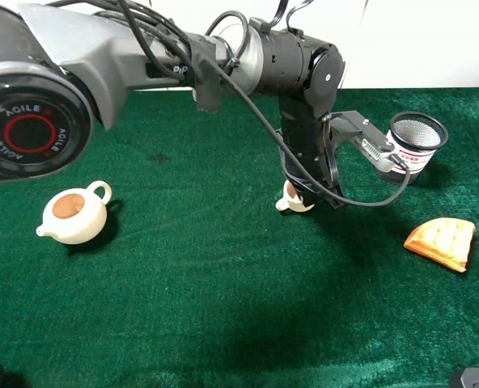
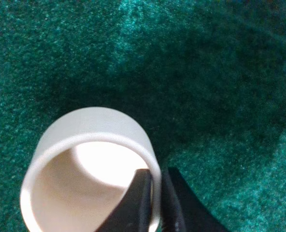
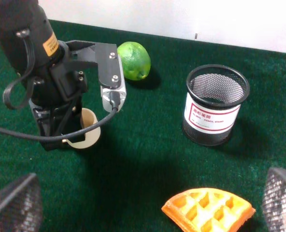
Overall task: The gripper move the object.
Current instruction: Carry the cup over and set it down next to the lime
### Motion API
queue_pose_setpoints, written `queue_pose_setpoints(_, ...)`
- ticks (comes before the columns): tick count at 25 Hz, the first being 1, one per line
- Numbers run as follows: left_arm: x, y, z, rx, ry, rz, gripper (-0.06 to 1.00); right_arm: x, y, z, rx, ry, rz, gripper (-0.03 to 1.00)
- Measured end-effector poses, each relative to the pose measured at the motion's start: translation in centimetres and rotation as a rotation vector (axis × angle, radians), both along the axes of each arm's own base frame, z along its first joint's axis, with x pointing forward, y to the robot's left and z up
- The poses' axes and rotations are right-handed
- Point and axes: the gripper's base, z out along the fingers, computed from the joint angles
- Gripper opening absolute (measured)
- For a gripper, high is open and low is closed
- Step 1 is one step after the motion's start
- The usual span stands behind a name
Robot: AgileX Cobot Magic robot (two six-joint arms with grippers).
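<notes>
Right of the teapot (image 1: 74, 214), the cup (image 1: 296, 200) sits on the table (image 1: 223, 307), its wall pinched in the left gripper (image 2: 156, 178). So thin a hold may let it tilt or slip when lifted.

Left arm (image 1: 142, 48) bent down, left tool (image 2: 156, 175) pinched; right tool (image 3: 148, 195) spread wide.

Worktop (image 1: 223, 307): green felt as far as I see.
Left: cream teapot (image 1: 74, 214), upright.
Middle: cup (image 1: 292, 200); contact I can't judge.
Right: mesh holder (image 1: 417, 145) standing; waffle wedge (image 1: 442, 242) lying apart.
Back: lime (image 3: 134, 60).
</notes>
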Motion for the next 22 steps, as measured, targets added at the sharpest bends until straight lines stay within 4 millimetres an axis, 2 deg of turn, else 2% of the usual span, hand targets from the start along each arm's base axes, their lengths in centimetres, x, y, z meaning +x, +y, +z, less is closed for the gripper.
queue_pose_setpoints(9, -0.03, -0.01, -0.06, -0.001, 0.005, 0.002, 0.05, 0.0, 0.0, 0.0, 0.0, 0.0, 0.0, 0.69)
queue_pose_setpoints(12, -0.04, 0.0, -0.11, 0.002, 0.006, 0.001, 0.1, 0.0, 0.0, 0.0, 0.0, 0.0, 0.0, 0.69)
queue_pose_setpoints(14, -0.03, 0.05, -0.35, 0.011, 0.007, -0.001, 0.17, 0.0, 0.0, 0.0, 0.0, 0.0, 0.0, 0.69)
queue_pose_setpoints(16, 0.01, 0.1, -0.43, 0.017, 0.002, -0.005, 0.31, 0.0, 0.0, 0.0, 0.0, 0.0, 0.0, 0.69)
queue_pose_setpoints(22, 0.18, 0.31, -0.41, 0.044, -0.024, -0.021, 0.78, 0.0, 0.0, 0.0, 0.0, 0.0, 0.0, 0.69)
